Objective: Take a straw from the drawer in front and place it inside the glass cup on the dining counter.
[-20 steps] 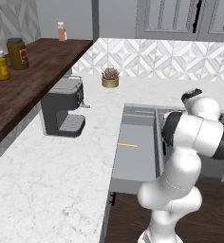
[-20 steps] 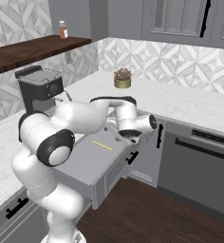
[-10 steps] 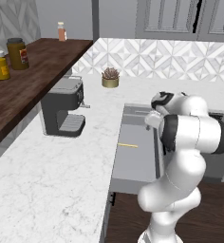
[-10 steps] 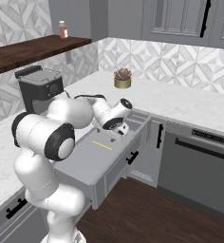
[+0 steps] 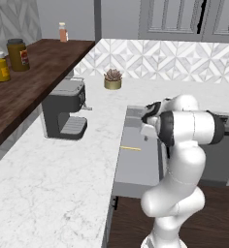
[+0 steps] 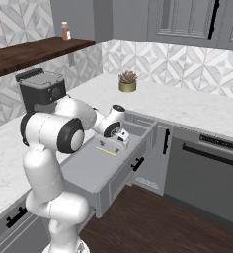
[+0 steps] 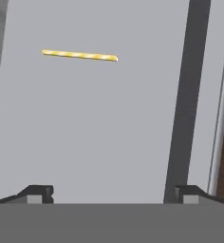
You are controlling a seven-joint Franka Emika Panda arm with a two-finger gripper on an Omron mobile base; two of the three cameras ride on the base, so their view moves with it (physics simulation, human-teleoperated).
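Note:
The grey drawer (image 5: 138,169) stands pulled out from under the white marble worktop. The thin yellow straw (image 5: 130,148) lies flat on its plain floor near the left side. My gripper (image 5: 146,134) hangs open over the drawer, pointing down, a little to the right of the straw and apart from it. From the right base view the straw (image 6: 106,151) lies just below the gripper (image 6: 110,146). In the hand view the straw (image 7: 79,55) lies crosswise ahead of the gripper (image 7: 112,193), with nothing between the fingertips (image 7: 38,192). The glass cup and the dining counter are out of view.
A dark coffee machine (image 5: 65,114) stands on the worktop left of the drawer, with a small potted plant (image 5: 112,80) behind. A wooden shelf (image 5: 34,72) carries jars. Right of the drawer is a dark dishwasher front (image 6: 207,173). The drawer's side wall (image 7: 182,95) runs beside the gripper.
The hand has swung from the drawer's right side leftward and down over the drawer, closer to the straw. The jaws stayed open. The straw has not moved.

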